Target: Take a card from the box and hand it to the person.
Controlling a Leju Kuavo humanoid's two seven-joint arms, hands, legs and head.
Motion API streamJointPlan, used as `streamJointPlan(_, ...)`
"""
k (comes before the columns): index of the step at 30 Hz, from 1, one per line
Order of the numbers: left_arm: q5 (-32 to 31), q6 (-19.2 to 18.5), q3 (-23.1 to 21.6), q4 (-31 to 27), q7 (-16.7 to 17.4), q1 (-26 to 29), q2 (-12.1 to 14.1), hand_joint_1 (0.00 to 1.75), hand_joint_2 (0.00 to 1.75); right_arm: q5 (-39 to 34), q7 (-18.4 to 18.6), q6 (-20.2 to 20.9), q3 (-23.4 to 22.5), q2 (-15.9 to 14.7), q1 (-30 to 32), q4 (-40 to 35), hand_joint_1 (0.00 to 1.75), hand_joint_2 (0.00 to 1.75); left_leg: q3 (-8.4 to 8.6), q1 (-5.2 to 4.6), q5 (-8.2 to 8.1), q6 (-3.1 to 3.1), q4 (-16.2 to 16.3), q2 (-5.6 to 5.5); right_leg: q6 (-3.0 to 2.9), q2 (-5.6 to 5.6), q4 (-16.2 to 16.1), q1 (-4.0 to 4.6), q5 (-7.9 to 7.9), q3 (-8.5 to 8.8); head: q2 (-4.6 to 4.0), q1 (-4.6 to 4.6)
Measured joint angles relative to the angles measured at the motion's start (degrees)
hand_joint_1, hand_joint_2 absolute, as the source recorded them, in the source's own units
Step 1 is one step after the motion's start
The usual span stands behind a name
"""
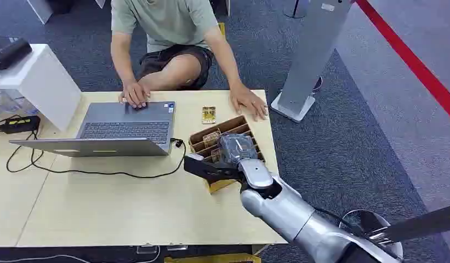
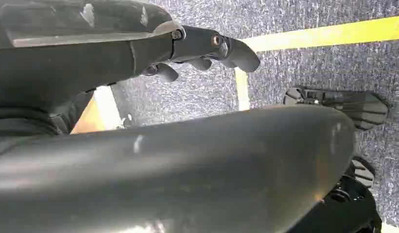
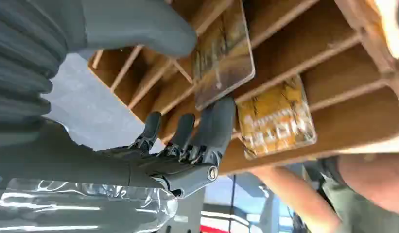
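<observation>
Here, in the head view, the robot's silver right arm reaches in from the lower right, its right hand [image 1: 214, 167] over the near end of the brown slotted wooden card box [image 1: 240, 123] that sits on the pale wooden table [image 1: 102, 208]. Yellow-printed cards stand in the box's slots, and one small yellow card [image 1: 209, 114] lies flat on the table just beyond the box. A person in a grey-green shirt [image 1: 162, 22] sits at the far side, one hand on the open grey laptop [image 1: 126, 123], the other flat on the table near the box's far corner. A black cable [image 1: 102, 172] loops across the tabletop.

In the left wrist view, the left hand [image 2: 202, 51] hangs over dark blue carpet — fingers curled loosely, holding nothing.

In the right wrist view, the thick grey thumb [image 3: 139, 26] and a dark finger [image 3: 214, 121] lie on opposite sides of a brownish-yellow printed card [image 3: 224, 58] standing in a slot — whether they actually clamp it I cannot tell. Another yellow card [image 3: 275, 119] sits in the neighbouring slot.
</observation>
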Motion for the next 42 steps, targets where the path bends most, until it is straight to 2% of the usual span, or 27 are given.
streamJointPlan(1,0.0,0.0,0.0,-0.02,-0.07,0.01,0.0,0.0,0.0,0.0,-0.09,0.0,0.0,0.0,0.08,0.24,0.96,1.75,0.0,0.0,0.0,0.0,0.0,0.0,0.0,0.0,0.0,0.0,0.0,0.0,0.0,0.0)
streamJointPlan(2,0.0,0.0,0.0,0.0,-0.07,0.02,0.0,0.0,0.0,0.0,-0.2,0.0,0.0,0.04,0.13,0.48,1.15,1.75,0.0,0.0,0.0,0.0,0.0,0.0,0.0,0.0,0.0,0.0,0.0,0.0,0.0,0.04)
streamJointPlan(3,0.0,0.0,0.0,0.0,-0.07,0.02,0.0,0.0,0.0,0.0,-0.2,0.0,0.0,0.11,0.13,0.7,1.15,1.75,0.0,0.0,0.0,0.0,0.0,0.0,0.0,0.0,0.0,0.0,0.0,0.0,0.0,0.04)
streamJointPlan(4,0.0,0.0,0.0,-0.02,-0.07,0.01,0.0,0.0,0.0,0.02,-0.2,0.0,0.0,0.18,0.13,0.85,1.33,1.75,0.0,0.0,0.0,0.0,0.0,0.0,0.0,0.0,0.0,0.0,0.0,0.0,0.0,0.0)
streamJointPlan(10,0.0,-0.22,-0.02,0.0,-0.07,0.03,0.02,0.0,0.0,0.15,-0.2,-0.02,-0.07,0.24,-0.11,1.79,1.36,1.75,0.0,0.0,0.0,0.0,0.0,0.0,0.0,-0.01,0.0,0.0,0.0,0.01,0.0,0.07)
streamJointPlan(11,0.0,-0.24,-0.02,0.0,-0.07,0.03,0.02,0.0,0.0,0.15,-0.2,-0.02,-0.09,0.24,-0.13,1.88,1.43,1.75,0.0,0.0,0.0,0.0,0.0,0.0,0.0,-0.01,0.0,0.0,0.0,0.0,0.0,0.07)
streamJointPlan(13,0.0,-0.26,-0.02,0.0,-0.07,0.03,0.02,0.0,0.0,0.15,-0.2,-0.02,-0.09,0.28,-0.21,2.08,1.45,1.75,0.0,0.0,0.0,0.0,0.0,0.0,0.0,-0.01,0.0,0.0,0.0,0.0,0.0,0.07)
streamJointPlan(14,0.0,-0.26,-0.02,0.0,-0.07,0.03,0.02,0.0,0.0,0.15,-0.2,-0.02,-0.09,0.33,-0.22,2.14,1.54,1.75,0.01,0.0,0.0,0.0,0.0,0.0,0.0,-0.01,0.0,0.0,0.0,0.01,0.0,0.05)
streamJointPlan(33,-0.07,-0.15,-0.11,0.0,-0.61,0.07,0.11,0.0,0.0,-1.07,-0.87,0.35,-1.05,0.31,-0.86,2.03,1.54,1.75,0.1,0.0,0.02,-0.01,0.0,0.0,0.01,0.0,0.01,0.0,0.02,0.1,0.0,0.04)
streamJointPlan(39,-0.15,-0.15,-0.11,0.0,-0.59,0.11,0.28,0.0,0.0,-1.58,-0.74,-0.05,-2.38,-0.72,-7.53,-1.62,1.54,1.75,0.08,-0.01,0.03,-0.01,0.02,0.02,0.02,0.02,0.02,-0.01,0.07,0.06,0.0,0.07)
streamJointPlan(42,-0.72,-0.3,-0.15,0.0,-0.7,0.09,0.35,0.0,0.0,-1.86,-3.08,-4.25,-2.56,-0.83,-12.18,-2.38,1.54,1.75,0.06,-0.01,0.03,-0.01,0.02,0.01,0.02,0.03,0.02,-0.01,0.07,0.04,0.0,0.07)
